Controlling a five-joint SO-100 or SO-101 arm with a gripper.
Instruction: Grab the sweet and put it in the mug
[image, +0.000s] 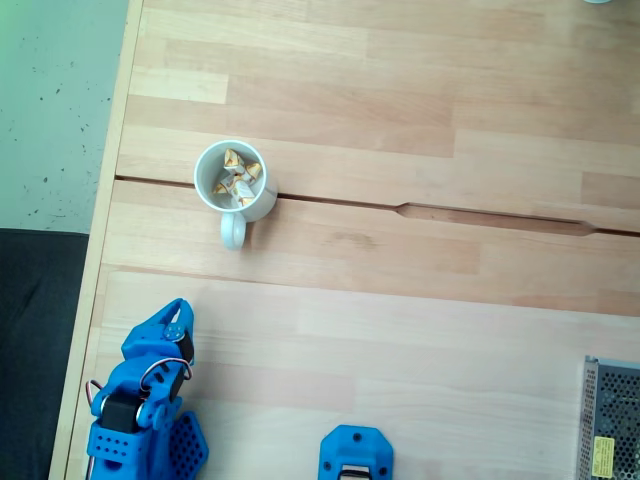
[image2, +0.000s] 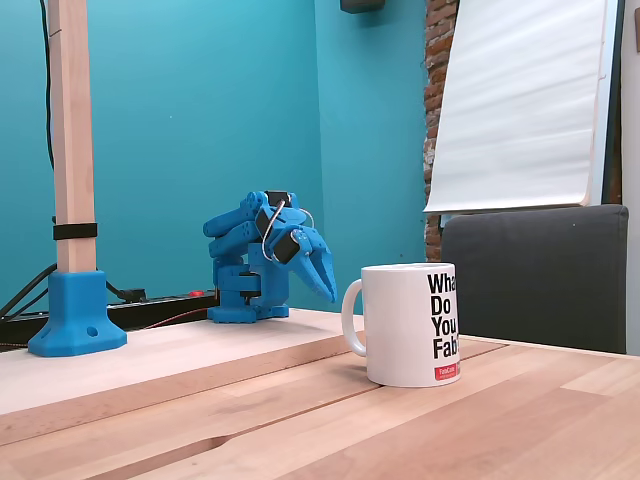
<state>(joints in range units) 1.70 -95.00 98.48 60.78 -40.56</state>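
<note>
White mug (image: 236, 179) stands on the wooden table (image: 420, 300) with several wrapped candies (image: 237, 178) inside. Blue gripper (image: 172, 325) rests folded well apart from it; its jaws look pressed together.

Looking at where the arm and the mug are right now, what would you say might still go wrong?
1. The mug already holds several sweets, and I see no loose sweet on the table, so another grab may find nothing.
2. The gripper hangs folded near the arm's base; reaching into the mug could snag its rim or handle and tip it.
</note>
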